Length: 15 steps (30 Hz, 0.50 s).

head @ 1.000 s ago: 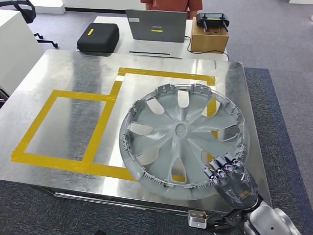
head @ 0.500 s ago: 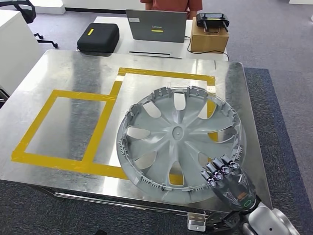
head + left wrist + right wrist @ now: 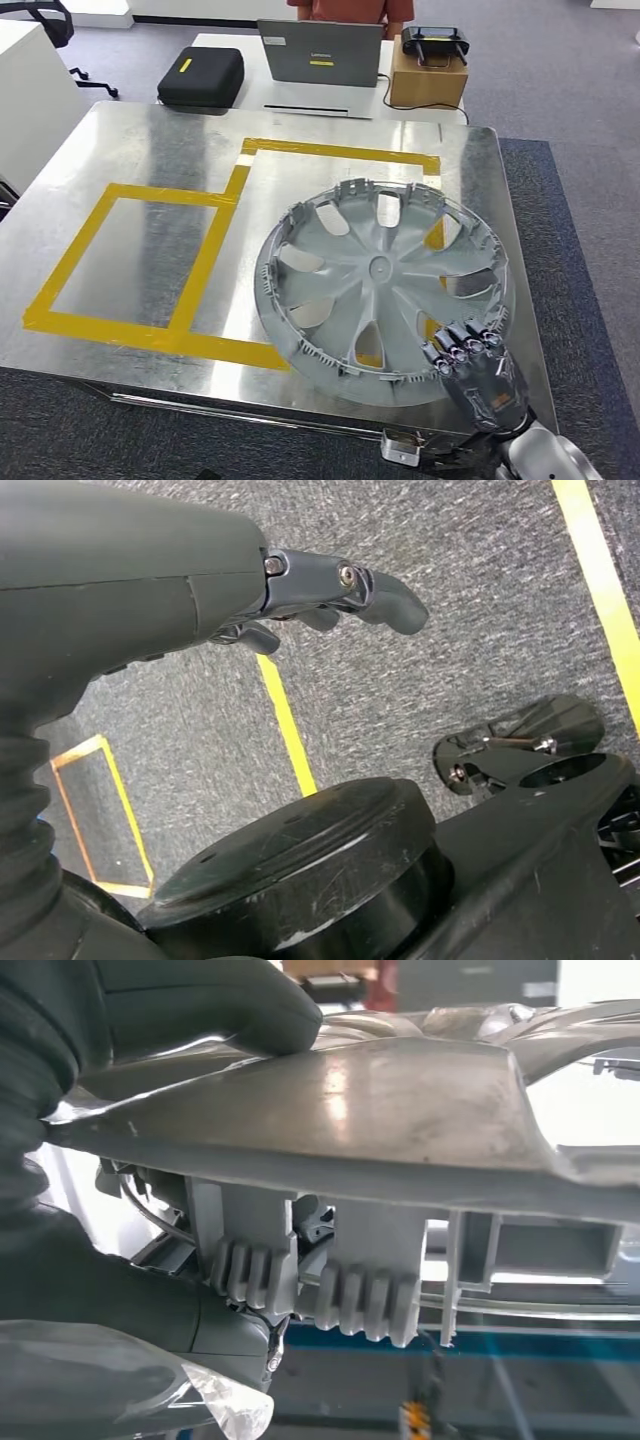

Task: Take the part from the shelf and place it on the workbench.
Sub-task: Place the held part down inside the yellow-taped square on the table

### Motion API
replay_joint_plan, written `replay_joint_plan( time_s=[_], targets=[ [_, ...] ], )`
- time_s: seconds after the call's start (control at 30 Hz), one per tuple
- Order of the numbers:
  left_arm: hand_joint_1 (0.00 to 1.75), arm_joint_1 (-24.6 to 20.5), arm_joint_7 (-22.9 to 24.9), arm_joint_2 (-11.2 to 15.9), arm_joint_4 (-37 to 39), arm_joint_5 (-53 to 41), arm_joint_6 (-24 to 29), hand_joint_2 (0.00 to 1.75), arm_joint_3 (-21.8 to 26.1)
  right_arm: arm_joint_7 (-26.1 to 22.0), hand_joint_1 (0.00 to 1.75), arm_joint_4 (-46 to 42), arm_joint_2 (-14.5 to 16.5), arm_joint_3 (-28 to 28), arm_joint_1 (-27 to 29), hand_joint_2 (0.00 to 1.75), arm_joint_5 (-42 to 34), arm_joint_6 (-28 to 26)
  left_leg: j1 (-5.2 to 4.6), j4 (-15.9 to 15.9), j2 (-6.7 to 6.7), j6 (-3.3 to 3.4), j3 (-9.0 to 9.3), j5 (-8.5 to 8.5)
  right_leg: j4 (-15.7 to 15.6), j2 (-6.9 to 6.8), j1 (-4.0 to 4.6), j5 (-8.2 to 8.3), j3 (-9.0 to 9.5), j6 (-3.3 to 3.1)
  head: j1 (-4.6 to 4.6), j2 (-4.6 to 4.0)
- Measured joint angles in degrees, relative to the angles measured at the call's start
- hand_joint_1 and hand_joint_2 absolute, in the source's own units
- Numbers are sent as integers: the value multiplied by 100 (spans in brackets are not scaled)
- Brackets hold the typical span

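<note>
The part is a large grey wheel cover (image 3: 381, 285) with curved spokes and a toothed rim, lying over the right yellow-taped square of the steel workbench (image 3: 151, 150). My right hand (image 3: 477, 375) grips its near right rim, fingers over the top edge. In the right wrist view the thumb (image 3: 219, 1005) presses on one face of the cover's rim (image 3: 392, 1120), with the clip teeth showing close up. My left hand (image 3: 317, 585) hangs over grey carpet, fingers loosely apart and holding nothing.
Yellow tape (image 3: 204, 260) marks two squares on the workbench. Behind it a table carries a black case (image 3: 201, 75), a laptop (image 3: 320, 52) and a cardboard box (image 3: 427, 75) with a controller on top. A person (image 3: 351, 10) stands at the far side. White furniture (image 3: 30, 90) stands at the left.
The wheel cover shifted slightly left, then back right and a little toward the near edge, still in my right hand's grip. The hand moved with it.
</note>
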Motion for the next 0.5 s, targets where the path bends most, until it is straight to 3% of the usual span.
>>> replay_joint_plan(
  time_s=[0.17, 0.33, 0.5],
  targets=[
    [0, 0, 2, 1, -3, -3, -23, 175, -2, 376, 175, 129, -42, 120, 51, 175, 0, 0, 0, 0, 0, 0, 0, 0, 0, 0, 0, 0, -1, 0, 0, 0],
    [0, 3, 4, 1, -3, -4, -48, 175, -3, 1077, 175, 459, -161, 255, 82, 175, 0, 0, 0, 0, 0, 0, -1, 0, 0, -3, 0, 0, -1, 1, 0, 0],
    [0, 5, 4, 2, -3, -7, -70, 175, -3, 1228, 175, 720, -272, 274, 173, 175, 0, 0, -2, 2, 0, 2, -9, -1, 0, 1, -1, 2, -5, 2, 0, 0]
  ],
)
